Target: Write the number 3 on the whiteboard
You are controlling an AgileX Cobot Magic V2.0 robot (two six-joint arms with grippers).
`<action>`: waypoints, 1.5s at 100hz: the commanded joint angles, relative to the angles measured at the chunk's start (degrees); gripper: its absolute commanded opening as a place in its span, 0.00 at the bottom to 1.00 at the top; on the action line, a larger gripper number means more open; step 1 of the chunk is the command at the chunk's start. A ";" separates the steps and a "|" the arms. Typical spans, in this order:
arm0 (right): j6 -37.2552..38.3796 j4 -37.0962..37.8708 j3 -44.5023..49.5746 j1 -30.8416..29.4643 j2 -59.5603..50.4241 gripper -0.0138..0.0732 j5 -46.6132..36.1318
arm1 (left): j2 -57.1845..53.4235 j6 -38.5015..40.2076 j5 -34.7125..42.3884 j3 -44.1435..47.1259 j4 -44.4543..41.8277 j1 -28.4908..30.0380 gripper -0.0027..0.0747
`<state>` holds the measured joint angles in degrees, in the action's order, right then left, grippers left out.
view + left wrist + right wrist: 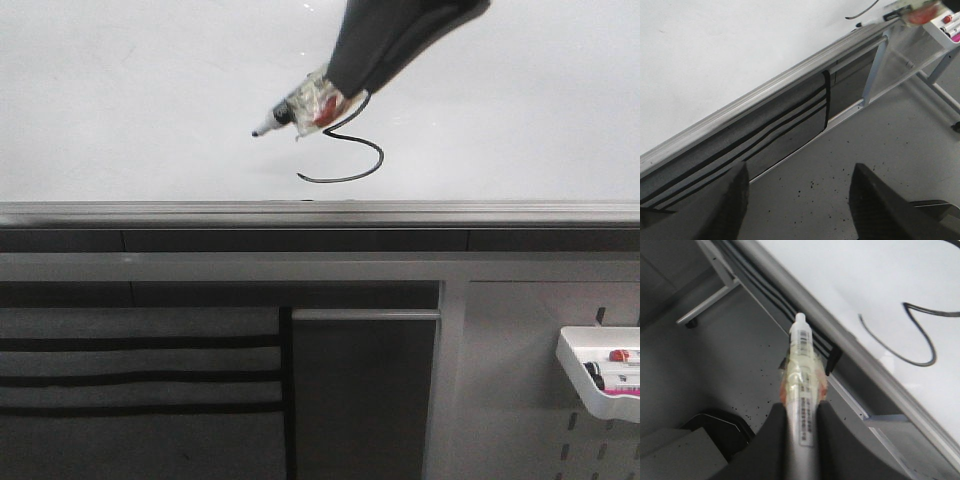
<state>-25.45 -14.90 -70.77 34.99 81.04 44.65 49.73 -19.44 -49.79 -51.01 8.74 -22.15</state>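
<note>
**Digit drawn, pen tip off the board**

Your right gripper (335,95) is clamped on the marker (290,112), which is wrapped in clear tape where the fingers grip it. The pen juts out ahead of the fingers toward the robot's left, and its tip looks to hang just clear of the whiteboard (120,90), though the front view alone cannot settle contact.

The number 3 (345,150) sits right beside and under the gripper: the lower bowl and its tail curling left are plain, while the gripper covers the upper part. The right wrist view shows the same lower curve just beyond the pen's nose, above the grey rail (200,212).

Judging by that finished tail, you are at the close of the writing step. What remains is to bring the two grippers together at the marker without dragging a stray line across the stroke.

Your left gripper (797,200) is spread wide with nothing between its fingers, down below the rail and well apart from the digit. Bring it up to the marker next.
</note>
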 commanded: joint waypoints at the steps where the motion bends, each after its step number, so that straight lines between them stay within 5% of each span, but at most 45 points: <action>1: -2.96 -0.44 0.55 1.91 -8.02 0.09 0.56 | -0.05 -1.93 2.02 -1.63 0.85 0.31 0.56; 40: -19.61 -0.24 8.35 3.90 -22.98 0.09 6.89 | 1.19 -37.80 3.66 -1.63 24.03 -12.76 0.56; 66: -23.51 -0.24 8.35 3.90 -22.87 0.09 6.93 | 10.27 -38.24 9.79 -5.21 23.65 -22.28 0.56; 114: -23.51 -0.24 8.35 3.90 -22.87 0.09 6.93 | 28.31 -39.31 8.22 -17.49 23.65 -26.02 0.55; 150: -23.40 -0.98 8.35 3.90 -22.87 0.09 6.93 | 28.70 -39.81 7.79 -18.11 23.65 -26.02 0.13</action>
<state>-48.45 -14.74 -61.02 38.87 59.01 54.38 80.12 -59.26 -44.25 -66.98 30.24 -47.81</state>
